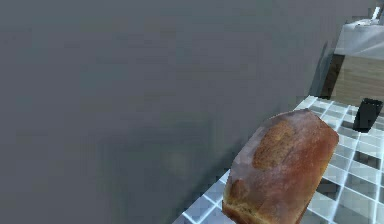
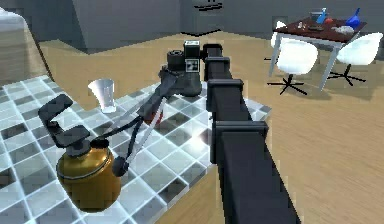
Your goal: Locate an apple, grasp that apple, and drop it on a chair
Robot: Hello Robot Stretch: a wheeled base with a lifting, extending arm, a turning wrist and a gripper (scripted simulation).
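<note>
The arm [image 2: 235, 140] reaches across the tiled table [image 2: 30, 110], jaws near a kettle [image 2: 88, 178] and a glass [image 2: 104, 93]; whether they are spread or hold something, I cannot tell. White chairs [image 2: 293, 58] stand by a far table [image 2: 310, 33] bearing a small red thing [image 2: 320, 16].

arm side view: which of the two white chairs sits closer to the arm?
The left chair, next along from the arm; the right chair stands farther toward the view's right edge.

Loaf [image 1: 280, 170]: lower end cut by the forward view's bottom edge.
Dark item [image 1: 367, 114], 3 o'clock: too small to name.
End effector [image 2: 135, 140]: far end lies against desk [image 2: 172, 165] clutter, so whether it holds anything cannot be told.
Table [image 2: 300, 33], 1 o'clock: small things [image 2: 322, 16] are mere coloured blobs.
</note>
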